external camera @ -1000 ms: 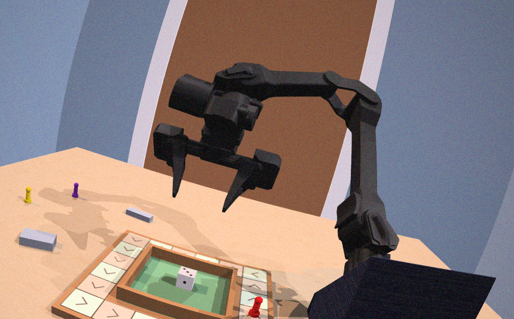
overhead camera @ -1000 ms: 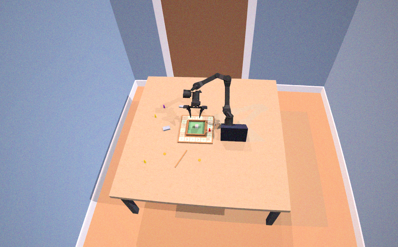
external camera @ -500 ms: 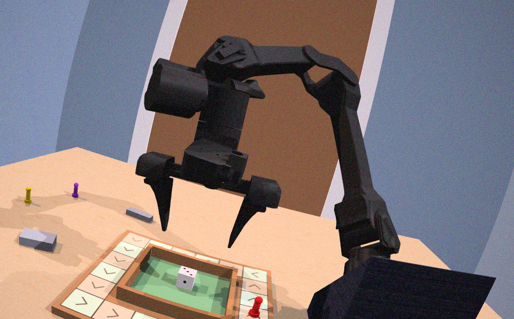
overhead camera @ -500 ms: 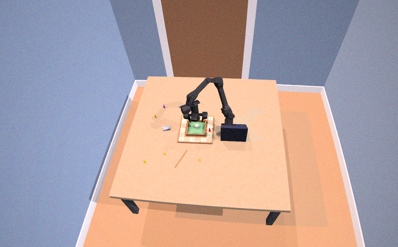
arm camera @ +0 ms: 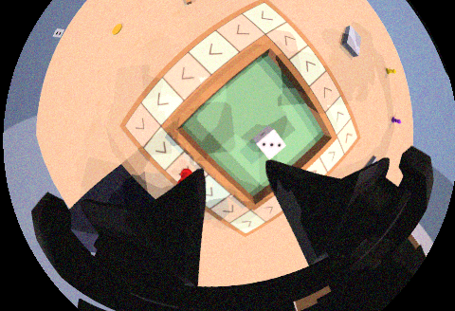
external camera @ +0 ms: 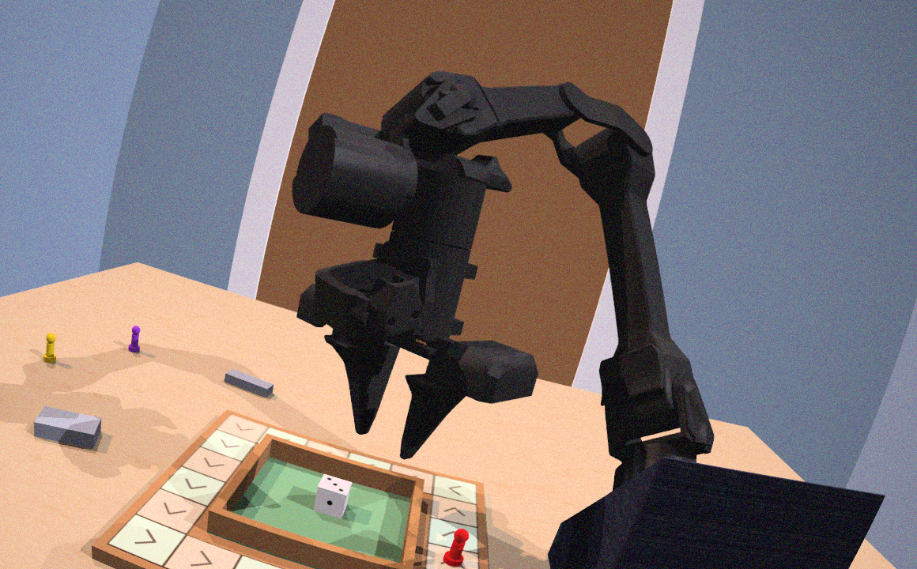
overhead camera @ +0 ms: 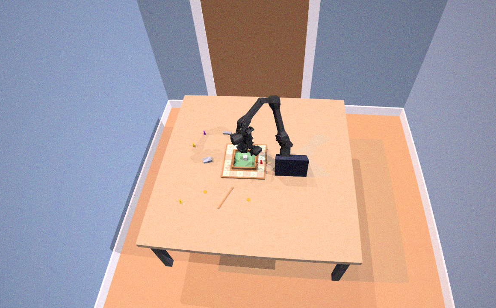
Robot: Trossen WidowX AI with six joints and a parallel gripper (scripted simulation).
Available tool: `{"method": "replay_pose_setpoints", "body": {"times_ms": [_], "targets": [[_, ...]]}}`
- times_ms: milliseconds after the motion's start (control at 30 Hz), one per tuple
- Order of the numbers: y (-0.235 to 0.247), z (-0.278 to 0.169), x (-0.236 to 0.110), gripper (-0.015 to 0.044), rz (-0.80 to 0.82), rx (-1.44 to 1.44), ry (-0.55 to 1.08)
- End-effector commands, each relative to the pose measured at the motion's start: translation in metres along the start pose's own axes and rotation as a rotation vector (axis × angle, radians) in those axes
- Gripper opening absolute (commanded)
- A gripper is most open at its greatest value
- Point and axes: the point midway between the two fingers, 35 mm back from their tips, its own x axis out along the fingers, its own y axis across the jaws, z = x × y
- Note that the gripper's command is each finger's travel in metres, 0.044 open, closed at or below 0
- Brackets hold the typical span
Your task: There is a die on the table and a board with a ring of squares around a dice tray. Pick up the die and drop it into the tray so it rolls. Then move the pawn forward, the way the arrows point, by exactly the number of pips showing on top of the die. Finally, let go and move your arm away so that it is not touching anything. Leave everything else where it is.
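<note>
1. at the far left of the pale wooden table [external camera: 129, 487] stand a small yellow pawn [external camera: 50, 347] and a small purple pawn [external camera: 134, 338], near each other; in front of them lies a larger grey block [external camera: 67, 426], and further right a flatter grey block [external camera: 249, 382].
2. right of these lies the wood-framed square board [external camera: 137, 537] with its ring of pale arrow squares around the green-floored dice tray [external camera: 235, 520].
3. the white cube die [external camera: 332, 494] rests on the tray floor, about mid-tray; in the wrist view its top face [arm camera: 269, 143] shows three pips in a diagonal row.
4. the black parallel-jaw gripper [external camera: 384, 442] hangs in the air over the tray's far rim, tips pointing down. the die lies below and a little nearer the camera than the tips, not touching them.
5. the fingers stand partly apart, about half of their spread, with nothing between them.
6. right of the tray, the small red pawn [external camera: 456, 547] stands on an arrow square at the board's right side, just outside the tray wall.
7. furthest right sits the arm's dark navy base box [external camera: 787, 523].
</note>
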Motion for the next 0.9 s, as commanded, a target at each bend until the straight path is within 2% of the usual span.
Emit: {"method": "replay_pose_setpoints", "body": {"times_ms": [0,233,467,867], "targets": [[0.027,-0.015,0.008,0.02,-0.011,0.529,0.006],[0.053,-0.032,0.02,0.02,-0.042,1.132,0.004],[0.067,-0.044,0.028,0.02,-0.064,1.508,-0.009],[0.066,-0.044,0.028,0.02,-0.065,1.52,-0.009]]}}
